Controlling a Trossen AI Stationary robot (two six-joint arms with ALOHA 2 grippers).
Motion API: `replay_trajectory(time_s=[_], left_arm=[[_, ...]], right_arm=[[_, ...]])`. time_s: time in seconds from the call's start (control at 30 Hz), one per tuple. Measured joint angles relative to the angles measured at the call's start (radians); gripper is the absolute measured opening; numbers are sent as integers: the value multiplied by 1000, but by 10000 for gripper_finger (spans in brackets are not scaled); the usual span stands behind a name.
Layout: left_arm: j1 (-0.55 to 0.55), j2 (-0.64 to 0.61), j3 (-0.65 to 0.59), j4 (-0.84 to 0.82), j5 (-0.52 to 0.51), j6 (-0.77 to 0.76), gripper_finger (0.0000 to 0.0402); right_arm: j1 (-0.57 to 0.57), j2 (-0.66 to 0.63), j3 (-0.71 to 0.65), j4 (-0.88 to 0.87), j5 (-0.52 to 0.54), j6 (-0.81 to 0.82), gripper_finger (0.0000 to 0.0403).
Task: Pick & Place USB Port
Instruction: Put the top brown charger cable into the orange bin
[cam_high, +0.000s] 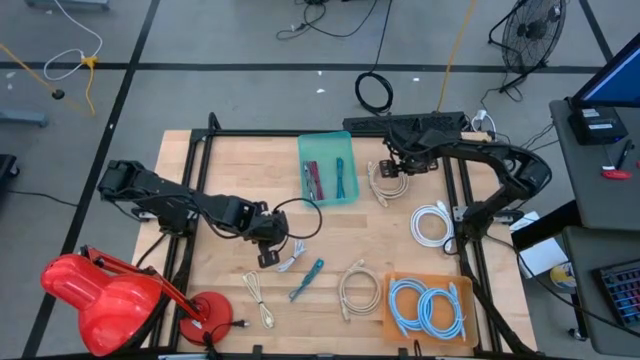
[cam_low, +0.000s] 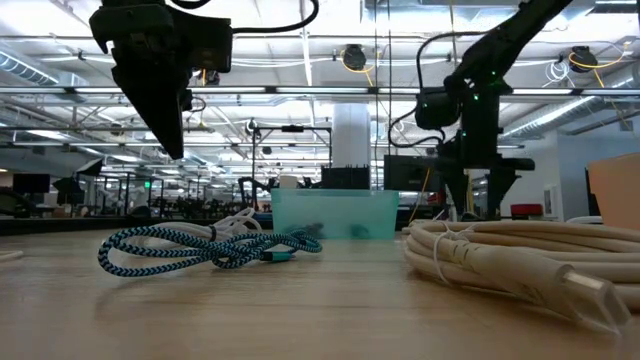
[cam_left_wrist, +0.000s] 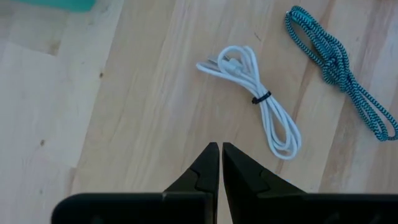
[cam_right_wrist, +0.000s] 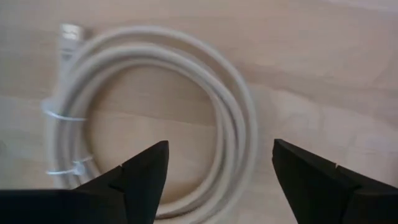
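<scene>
My left gripper (cam_left_wrist: 219, 150) is shut and holds nothing. It hangs above the table, just short of a small white USB cable (cam_left_wrist: 255, 99) tied with a black band, which lies flat on the wood (cam_high: 285, 262). A teal braided cable (cam_left_wrist: 339, 62) lies beside the white one. My right gripper (cam_right_wrist: 221, 155) is open and hovers over a beige cable coil (cam_right_wrist: 186, 93) near the table's far right (cam_high: 385, 182). Its fingers stand on either side of the coil's ring without touching it. A teal bin (cam_high: 327, 168) holds a few cables.
An orange tray (cam_high: 398, 320) at the near right holds blue cable coils. A white coil (cam_high: 432, 222), a beige coil (cam_high: 358, 288) and a thin cable (cam_high: 258, 298) lie loose on the wood. A red lamp (cam_high: 95, 295) sits at the near left corner.
</scene>
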Motion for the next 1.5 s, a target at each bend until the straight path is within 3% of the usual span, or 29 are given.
replay_trajectory(time_s=[0.33, 0.5, 0.67, 0.87, 1.13, 1.5], left_arm=[[0, 0, 0, -13, -1, -8, 21], [0, 0, 0, -12, -3, -8, 21], [0, 0, 0, -12, -8, -8, 21], [0, 0, 0, -12, -8, -13, 21], [0, 0, 0, -10, -16, -5, 21], [-1, 0, 0, 23, -43, 37, 21]], right_arm=[[-5, -3, -170, 151, 6, 42, 262], [1, -4, -190, 195, -9, 78, 233], [3, -3, -191, 209, -8, 110, 161], [6, -2, -192, 218, -10, 106, 32], [83, -62, -187, 121, -63, 170, 28], [317, -406, -11, -192, -10, 407, 28]])
